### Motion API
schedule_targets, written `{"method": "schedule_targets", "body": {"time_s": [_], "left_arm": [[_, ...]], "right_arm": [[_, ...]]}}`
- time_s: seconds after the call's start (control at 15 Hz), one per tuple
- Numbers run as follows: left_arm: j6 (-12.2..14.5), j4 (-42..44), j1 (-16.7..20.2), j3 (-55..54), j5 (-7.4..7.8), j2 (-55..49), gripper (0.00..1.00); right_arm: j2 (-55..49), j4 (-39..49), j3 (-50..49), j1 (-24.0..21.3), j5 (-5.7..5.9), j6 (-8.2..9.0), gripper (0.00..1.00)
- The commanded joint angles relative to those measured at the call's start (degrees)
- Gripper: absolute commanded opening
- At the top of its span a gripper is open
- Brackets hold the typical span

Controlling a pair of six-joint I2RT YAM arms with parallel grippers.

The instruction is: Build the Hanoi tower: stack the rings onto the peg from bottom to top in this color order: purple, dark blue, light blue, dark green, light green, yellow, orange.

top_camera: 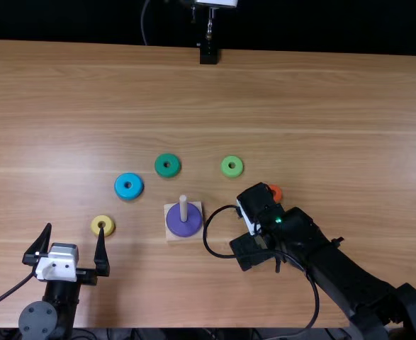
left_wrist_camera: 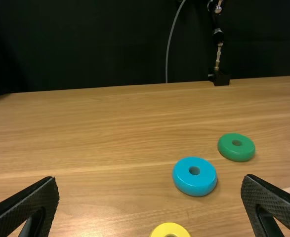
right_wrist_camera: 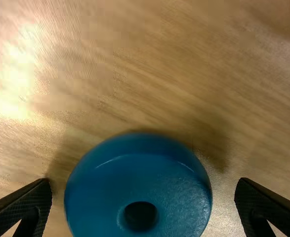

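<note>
In the top view my right gripper point(top_camera: 246, 248) is low over the table, right of the peg point(top_camera: 183, 208). The purple ring point(top_camera: 185, 224) sits on the peg's base. My right gripper point(right_wrist_camera: 143, 195) is open, its fingers on either side of the dark blue ring point(right_wrist_camera: 140, 177) with gaps. My left gripper point(top_camera: 75, 241) is open and holds nothing; in its wrist view the left gripper point(left_wrist_camera: 149, 190) frames the light blue and yellow rings. Light blue point(top_camera: 129, 185), dark green point(top_camera: 167, 165) and light green point(top_camera: 232, 166) rings lie flat. The orange ring point(top_camera: 276, 193) is partly hidden.
A cable loops beside the right arm, close to the peg's base. At the table's far edge point(top_camera: 108, 45) stands a black mount point(top_camera: 208, 54) with a metal rod. The yellow ring point(top_camera: 103, 225) lies close to the left gripper's finger.
</note>
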Motion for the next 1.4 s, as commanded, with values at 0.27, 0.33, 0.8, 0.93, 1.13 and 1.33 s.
{"method": "schedule_targets", "body": {"time_s": [0.27,0.33,0.8,0.93,1.13,1.33], "left_arm": [[0.8,-0.6,0.2,-1.1,0.27,-0.7,1.00],[0.8,-0.6,0.2,-1.1,0.27,-0.7,1.00],[0.8,-0.6,0.2,-1.1,0.27,-0.7,1.00],[0.8,-0.6,0.2,-1.1,0.27,-0.7,1.00],[0.8,-0.6,0.2,-1.1,0.27,-0.7,1.00],[0.8,-0.6,0.2,-1.1,0.27,-0.7,1.00]], "right_arm": [[1.1,-2.8,-0.2,0.8,0.40,-0.56,0.00],[1.1,-2.8,-0.2,0.7,0.40,-0.56,0.00],[-1.1,-2.8,4.3,0.6,-0.02,-0.45,0.00],[-2.9,-3.3,6.7,0.6,-0.02,-0.03,0.00],[-4.0,-9.7,12.5,0.7,-0.02,-0.24,0.00],[-3.9,-15.7,20.3,0.9,-0.02,-0.56,0.00]]}}
